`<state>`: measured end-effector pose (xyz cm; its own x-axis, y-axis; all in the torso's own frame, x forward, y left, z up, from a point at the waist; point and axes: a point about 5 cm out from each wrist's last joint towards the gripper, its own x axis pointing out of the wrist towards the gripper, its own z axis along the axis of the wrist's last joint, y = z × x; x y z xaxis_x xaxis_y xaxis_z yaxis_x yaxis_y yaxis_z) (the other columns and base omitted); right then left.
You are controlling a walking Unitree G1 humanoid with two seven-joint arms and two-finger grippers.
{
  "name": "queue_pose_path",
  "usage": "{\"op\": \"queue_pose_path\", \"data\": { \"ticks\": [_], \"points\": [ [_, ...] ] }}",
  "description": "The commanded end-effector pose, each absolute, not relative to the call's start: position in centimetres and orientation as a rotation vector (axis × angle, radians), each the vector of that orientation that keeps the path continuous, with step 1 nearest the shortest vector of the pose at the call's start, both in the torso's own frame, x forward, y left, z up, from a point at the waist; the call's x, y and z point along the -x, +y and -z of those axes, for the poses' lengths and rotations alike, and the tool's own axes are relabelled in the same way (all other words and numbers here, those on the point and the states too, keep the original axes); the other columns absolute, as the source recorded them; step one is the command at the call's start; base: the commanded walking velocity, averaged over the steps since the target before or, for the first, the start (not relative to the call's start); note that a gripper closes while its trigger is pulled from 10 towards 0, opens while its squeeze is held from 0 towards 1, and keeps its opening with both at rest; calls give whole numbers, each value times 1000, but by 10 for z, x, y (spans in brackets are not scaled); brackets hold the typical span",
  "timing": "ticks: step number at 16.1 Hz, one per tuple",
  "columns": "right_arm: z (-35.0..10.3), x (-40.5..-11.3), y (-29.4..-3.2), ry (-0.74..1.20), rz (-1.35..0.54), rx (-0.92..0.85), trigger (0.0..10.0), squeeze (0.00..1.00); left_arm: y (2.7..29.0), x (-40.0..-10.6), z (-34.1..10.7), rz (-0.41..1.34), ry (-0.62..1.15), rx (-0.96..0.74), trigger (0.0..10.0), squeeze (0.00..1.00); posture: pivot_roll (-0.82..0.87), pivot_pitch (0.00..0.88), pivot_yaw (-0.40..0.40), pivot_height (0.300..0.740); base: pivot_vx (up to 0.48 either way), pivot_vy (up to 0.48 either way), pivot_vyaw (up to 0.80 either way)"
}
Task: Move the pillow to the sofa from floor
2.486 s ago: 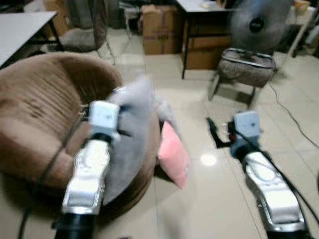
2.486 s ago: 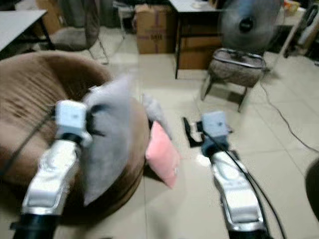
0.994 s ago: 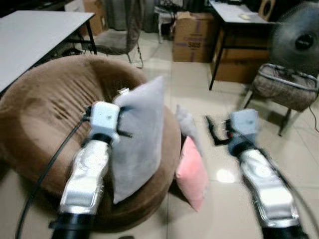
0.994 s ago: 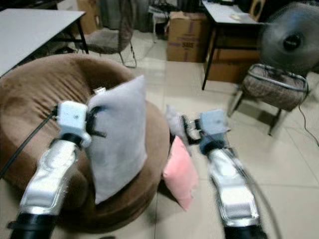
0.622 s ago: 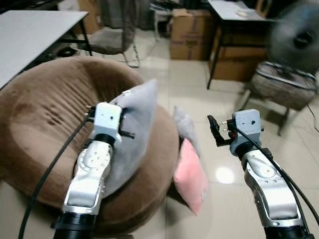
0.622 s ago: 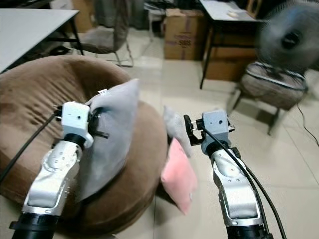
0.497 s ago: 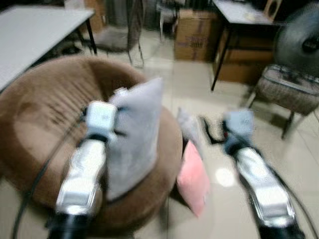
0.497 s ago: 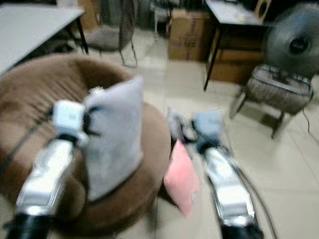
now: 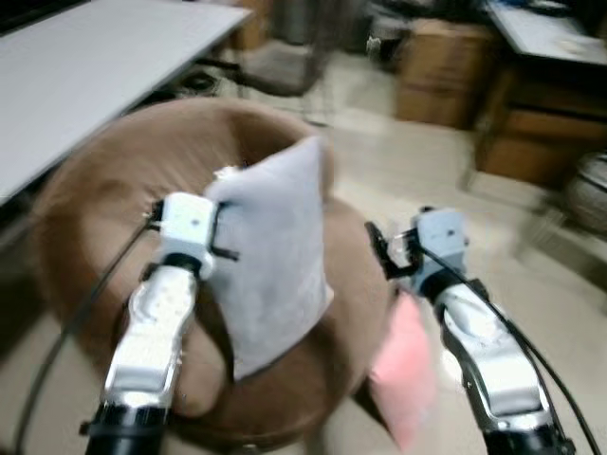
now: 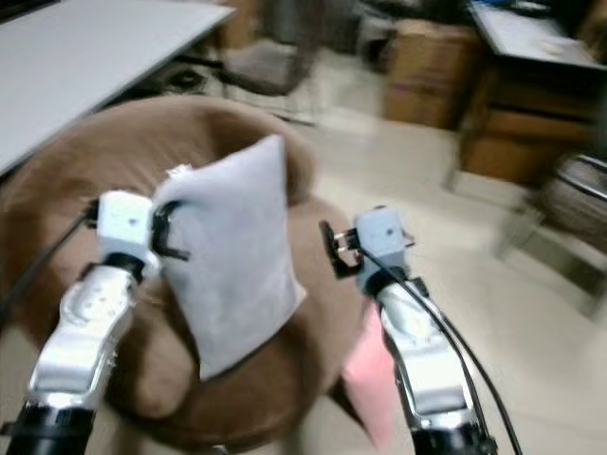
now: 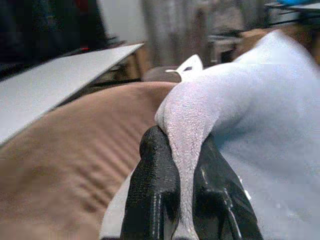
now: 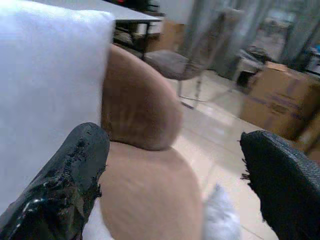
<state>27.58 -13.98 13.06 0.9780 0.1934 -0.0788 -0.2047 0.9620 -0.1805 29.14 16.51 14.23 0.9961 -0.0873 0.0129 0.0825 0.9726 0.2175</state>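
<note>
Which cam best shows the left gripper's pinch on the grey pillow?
Left wrist view: the left gripper has both black fingers closed on a fold of the grey pillow, close up. The eye views show the pillow whole, hanging over the brown sofa, the pinch blurred. Right wrist view shows its edge.

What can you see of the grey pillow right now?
The grey pillow is a plump, square cushion of soft, fuzzy-looking fabric with a small white tag at its top corner. The left gripper is shut on one edge, fabric bunched between its fingers. It hangs roughly upright, slightly tilted, over the round brown sofa; contact with the seat is unclear.
</note>
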Motion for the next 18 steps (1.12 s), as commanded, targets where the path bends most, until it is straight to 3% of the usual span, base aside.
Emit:
{"op": "queue_pose_path", "data": {
  "ticks": [1, 7, 10, 14, 16, 18],
  "points": [
    [-130, -277, -153, 68, -136, 173, 10000, 0, 155, -293, -155, 113, -87, -215, 10000, 0, 27, 0, 10, 740, 356, 0, 0],
    [-129, -280, -159, 79, -153, 194, 10000, 0, 145, -312, -139, 160, 0, -198, 10000, 0, 29, 0, 4, 740, 167, 0, 0],
    [-135, -283, -167, 67, -233, 206, 10000, 0, 120, -342, -130, 175, 85, -103, 10000, 0, 11, 0, 14, 740, 0, 0, 0],
    [-148, -273, -158, 38, -499, 238, 10000, 0, 97, -374, -142, 105, 122, -73, 10000, 0, -15, 0, 34, 740, 0, 0, 0],
    [-153, -269, -163, 41, -588, 267, 10000, 0, 83, -388, -164, 66, 111, 22, 10000, 0, -18, 0, 37, 740, 0, 0, 0],
    [-156, -269, -167, 48, -634, 285, 10000, 0, 93, -395, -174, -76, 134, 136, 10000, 0, -21, 0, 41, 740, 0, 0, 0]
  ]
}}
